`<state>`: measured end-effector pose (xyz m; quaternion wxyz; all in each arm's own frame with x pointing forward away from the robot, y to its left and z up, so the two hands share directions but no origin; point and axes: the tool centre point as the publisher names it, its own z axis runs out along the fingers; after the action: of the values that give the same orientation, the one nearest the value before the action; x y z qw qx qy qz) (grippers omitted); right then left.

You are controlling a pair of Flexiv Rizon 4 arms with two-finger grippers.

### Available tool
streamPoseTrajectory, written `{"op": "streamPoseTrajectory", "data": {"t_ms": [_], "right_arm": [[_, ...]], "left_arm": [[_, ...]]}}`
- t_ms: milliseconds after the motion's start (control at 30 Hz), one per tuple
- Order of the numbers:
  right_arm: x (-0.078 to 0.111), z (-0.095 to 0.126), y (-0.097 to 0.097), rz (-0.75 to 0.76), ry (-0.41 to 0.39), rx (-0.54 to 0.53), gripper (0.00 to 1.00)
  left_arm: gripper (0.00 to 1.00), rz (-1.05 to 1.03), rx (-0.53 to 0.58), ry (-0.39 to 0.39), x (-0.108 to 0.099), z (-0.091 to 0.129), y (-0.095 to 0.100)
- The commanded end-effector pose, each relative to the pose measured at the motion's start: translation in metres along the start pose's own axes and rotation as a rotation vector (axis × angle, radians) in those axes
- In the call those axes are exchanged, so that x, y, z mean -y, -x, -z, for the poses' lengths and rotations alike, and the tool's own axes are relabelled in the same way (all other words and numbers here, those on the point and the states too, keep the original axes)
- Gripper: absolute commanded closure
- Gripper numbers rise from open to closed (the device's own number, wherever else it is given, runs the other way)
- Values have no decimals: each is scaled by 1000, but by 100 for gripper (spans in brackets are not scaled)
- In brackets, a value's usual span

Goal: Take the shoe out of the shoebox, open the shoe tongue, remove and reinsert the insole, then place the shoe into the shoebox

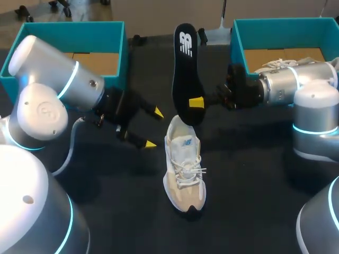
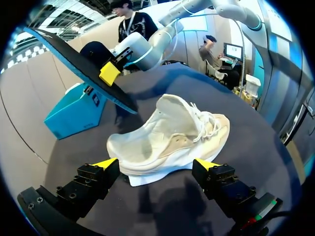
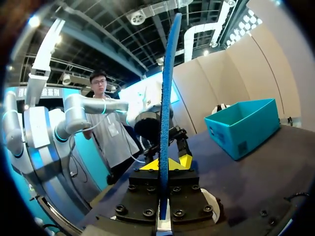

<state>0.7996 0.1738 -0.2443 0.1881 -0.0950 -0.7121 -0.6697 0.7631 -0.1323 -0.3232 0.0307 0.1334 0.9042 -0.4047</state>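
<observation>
The right pincer (image 1: pixel 197 102) clamps the light, probably bendy insole (image 1: pixel 185 63) near its lower end, mid-frame, while the left pincer (image 1: pixel 153 128) gapes wide beside the shoe (image 1: pixel 184 169).

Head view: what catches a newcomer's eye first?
The black insole stands out, pinched in the right gripper and held above the middle of the dark table. Close by, the white shoe rests on the table, with the left gripper open beside it.

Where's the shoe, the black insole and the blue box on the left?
shoe (image 1: pixel 186 170), head view, on its laces.
insole (image 1: pixel 184 79), head view, on its black middle.
left shoebox (image 1: pixel 95 33), head view, on its far teal wall.
</observation>
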Motion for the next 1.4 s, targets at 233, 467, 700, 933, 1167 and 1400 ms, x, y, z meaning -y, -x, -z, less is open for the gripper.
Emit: {"op": "streamPoseTrajectory", "data": {"t_ms": [233, 467, 700, 933, 1167, 1400], "right_arm": [[2, -3, 3, -6, 0, -8, 100], [10, -15, 9, -16, 10, -31, 100], [21, -30, 12, -40, 26, -69, 100], [30, -35, 16, -54, 37, -83, 100], [39, -36, 20, -72, 45, -85, 100], [45, -36, 22, -84, 56, -86, 100]], "left_arm": [[0, 34, 6, 10, -8, -12, -12], [0, 68, 20, 9, -13, -18, -15], [0, 107, 3, 30, -11, -21, -16], [0, 120, 18, 50, -13, -23, -13], [0, 133, 3, 53, -14, -28, -9], [0, 126, 5, 67, -12, -29, -3]]}}
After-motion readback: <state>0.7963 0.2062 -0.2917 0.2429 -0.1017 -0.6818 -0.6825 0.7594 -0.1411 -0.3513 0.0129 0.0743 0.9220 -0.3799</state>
